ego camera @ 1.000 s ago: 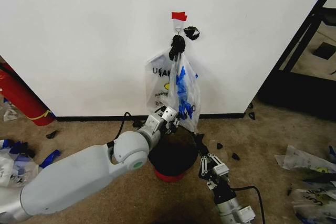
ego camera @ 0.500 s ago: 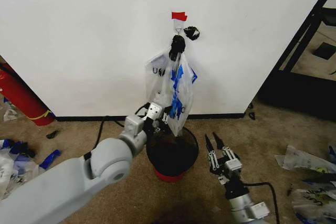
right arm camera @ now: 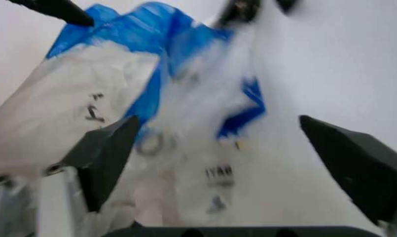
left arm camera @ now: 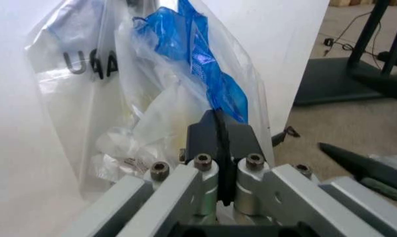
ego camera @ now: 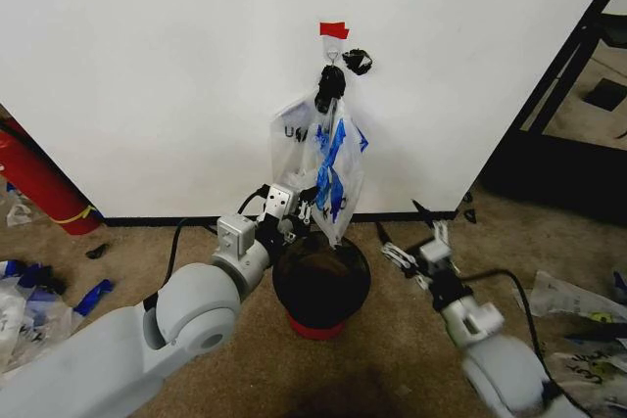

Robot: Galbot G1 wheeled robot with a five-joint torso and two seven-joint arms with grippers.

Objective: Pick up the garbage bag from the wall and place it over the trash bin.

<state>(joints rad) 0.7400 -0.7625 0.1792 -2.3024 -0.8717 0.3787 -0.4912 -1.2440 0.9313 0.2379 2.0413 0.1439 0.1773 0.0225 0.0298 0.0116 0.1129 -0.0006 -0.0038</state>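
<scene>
Thin plastic film, bare metal and matt paint

The thin, crinkly translucent whitish plastic bag with blue edges [ego camera: 323, 159] looks glossy and wrinkled against the smooth, matt white painted wall [ego camera: 176, 66]; the left gripper [left arm camera: 221, 148] pairs brushed silvery metal links and bolts with matt black pads, and the brownish carpet floor [ego camera: 127, 261] looks rough.
</scene>
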